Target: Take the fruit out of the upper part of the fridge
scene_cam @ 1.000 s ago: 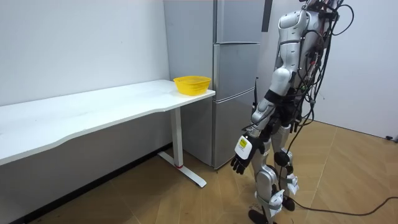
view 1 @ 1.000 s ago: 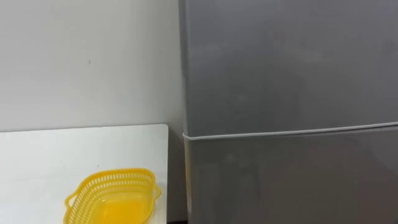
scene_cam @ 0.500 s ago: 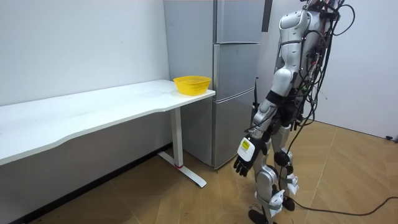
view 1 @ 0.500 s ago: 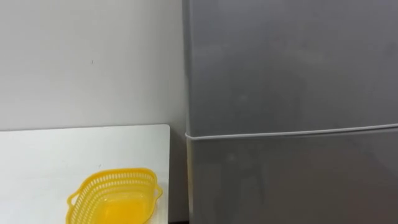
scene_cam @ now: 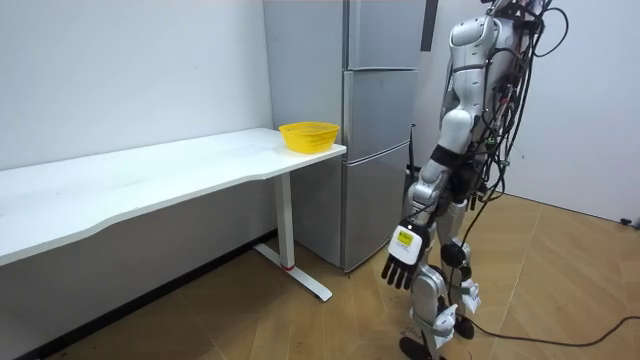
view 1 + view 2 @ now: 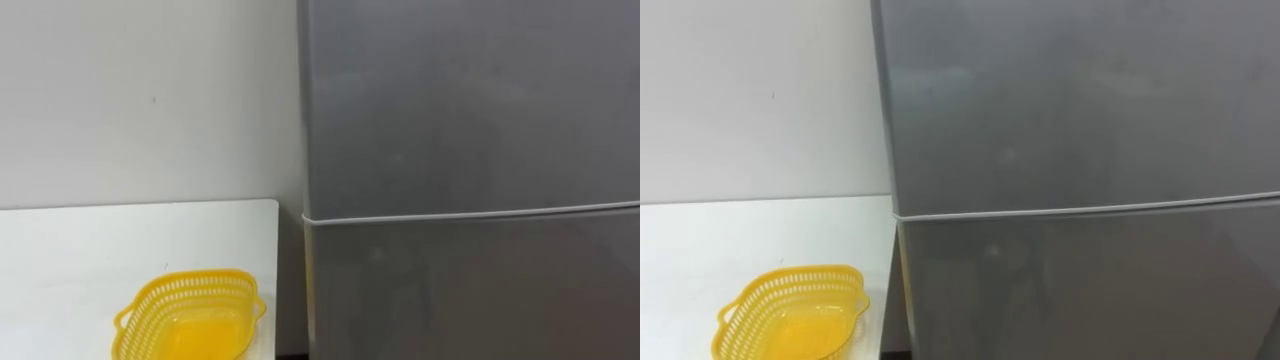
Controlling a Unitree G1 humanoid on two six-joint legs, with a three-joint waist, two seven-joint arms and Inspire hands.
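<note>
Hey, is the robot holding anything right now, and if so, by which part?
Nothing, as far as the views tell: its left hand hangs open and empty beside its leg, in front of the fridge, whose doors are shut.

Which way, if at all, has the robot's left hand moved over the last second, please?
Yes: the left hand has swung slightly down and toward the room view's right, away from the fridge.

The tall grey three-door metal fridge (image 6: 470, 180) is cut off at the top, the bottom and the right by the eye views' edges; its inside is hidden behind the shut doors. Left of the fridge, the yellow perforated plastic basket (image 6: 185, 281) is cut at its near rim, and the white tabletop (image 6: 90, 255) at its left.
</note>
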